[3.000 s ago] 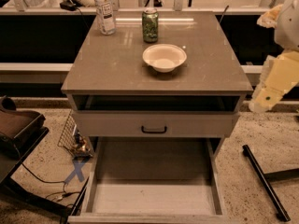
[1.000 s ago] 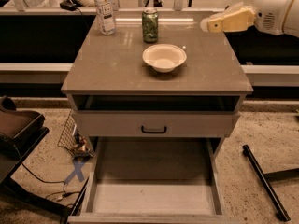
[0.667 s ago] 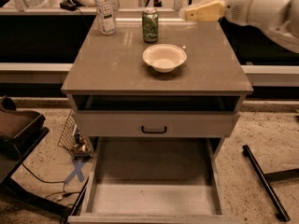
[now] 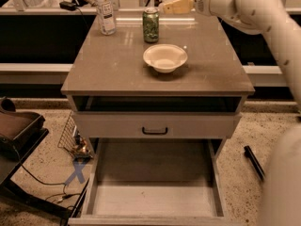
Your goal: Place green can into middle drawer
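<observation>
Green can [image 4: 150,26], 1, stands with 1 bottle [image 4: 105,14] and 1 bowl [image 4: 165,58]; 1 hand [image 4: 165,7], grip unclear, beside the can's top.

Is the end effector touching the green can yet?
Cannot tell. In the camera view the end effector hangs close beside the top of the green can; neither contact nor a gap shows plainly.

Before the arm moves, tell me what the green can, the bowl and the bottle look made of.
The green can: likely metal, silver rim, glossy green sides. The bowl: cream, smooth; ceramic or plastic, unclear. The bottle: clear plastic, see-through with white label. The gripper hovers beside the can's top.
</observation>
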You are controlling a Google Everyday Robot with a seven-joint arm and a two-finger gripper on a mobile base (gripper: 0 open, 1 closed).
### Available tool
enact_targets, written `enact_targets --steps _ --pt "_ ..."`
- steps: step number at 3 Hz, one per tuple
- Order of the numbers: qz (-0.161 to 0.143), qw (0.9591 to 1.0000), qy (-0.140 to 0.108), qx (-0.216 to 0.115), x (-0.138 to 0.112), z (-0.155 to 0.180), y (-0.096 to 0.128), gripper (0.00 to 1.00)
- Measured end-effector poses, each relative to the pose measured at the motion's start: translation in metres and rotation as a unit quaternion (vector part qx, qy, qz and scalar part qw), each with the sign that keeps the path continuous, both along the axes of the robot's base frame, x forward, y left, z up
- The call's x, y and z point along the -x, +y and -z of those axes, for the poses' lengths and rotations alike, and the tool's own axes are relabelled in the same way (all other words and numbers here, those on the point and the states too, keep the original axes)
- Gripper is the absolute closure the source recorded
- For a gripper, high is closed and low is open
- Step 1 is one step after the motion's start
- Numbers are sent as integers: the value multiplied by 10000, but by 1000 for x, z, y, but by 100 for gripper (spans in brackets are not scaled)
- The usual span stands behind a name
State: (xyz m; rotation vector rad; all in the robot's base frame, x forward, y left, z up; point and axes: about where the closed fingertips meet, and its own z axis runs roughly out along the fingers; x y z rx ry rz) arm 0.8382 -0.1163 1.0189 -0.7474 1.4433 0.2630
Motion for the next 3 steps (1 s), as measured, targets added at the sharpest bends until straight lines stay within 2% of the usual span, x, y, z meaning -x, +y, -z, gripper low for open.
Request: enact_targets --steps 1,2,3 --pt "-198 9993 319 -69 -40 25 27 0" --pt "-519 9957 690 -346 -61 53 65 0" --pt "-560 9950 720 -396 -64 55 70 0"
